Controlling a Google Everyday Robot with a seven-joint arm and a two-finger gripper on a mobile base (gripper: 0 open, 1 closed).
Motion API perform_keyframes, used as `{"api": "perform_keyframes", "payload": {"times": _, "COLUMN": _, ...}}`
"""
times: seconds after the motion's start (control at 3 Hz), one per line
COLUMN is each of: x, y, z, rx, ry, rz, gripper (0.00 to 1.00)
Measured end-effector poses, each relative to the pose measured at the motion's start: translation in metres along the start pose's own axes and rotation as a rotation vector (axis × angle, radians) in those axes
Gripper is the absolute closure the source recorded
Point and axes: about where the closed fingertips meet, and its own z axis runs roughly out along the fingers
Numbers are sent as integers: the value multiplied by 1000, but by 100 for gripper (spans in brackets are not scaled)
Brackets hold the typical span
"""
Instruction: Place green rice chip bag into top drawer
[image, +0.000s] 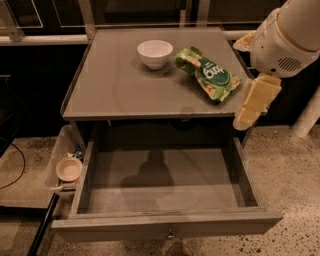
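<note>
On the grey tabletop (120, 90), toward its right rear, the green rice chip bag (209, 75) lies flat and crinkled, just right of a small white bowl (155, 52). At the table's right edge, near the bag but not touching it, the gripper (256, 102) hangs pointing downward past the rim; the bag is not in its grasp, and it is fully open. Below the tabletop the top drawer (165, 227) stands pulled out, with a clear plastic bin (57, 150) holding a cream dish (68, 169) at its left.
</note>
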Motion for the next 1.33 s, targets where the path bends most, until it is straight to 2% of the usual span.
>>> {"api": "perform_keyframes", "payload": {"times": 0.33, "x": -12, "y": -30, "z": 26, "rx": 47, "ry": -58, "rz": -30, "gripper": 0}}
{"api": "perform_keyframes", "payload": {"times": 1.0, "x": -11, "y": -30, "z": 28, "rx": 51, "ry": -72, "rz": -30, "gripper": 0}}
{"api": "perform_keyframes", "payload": {"times": 1.33, "x": -8, "y": -40, "z": 41, "rx": 68, "ry": -120, "rz": -24, "gripper": 0}}
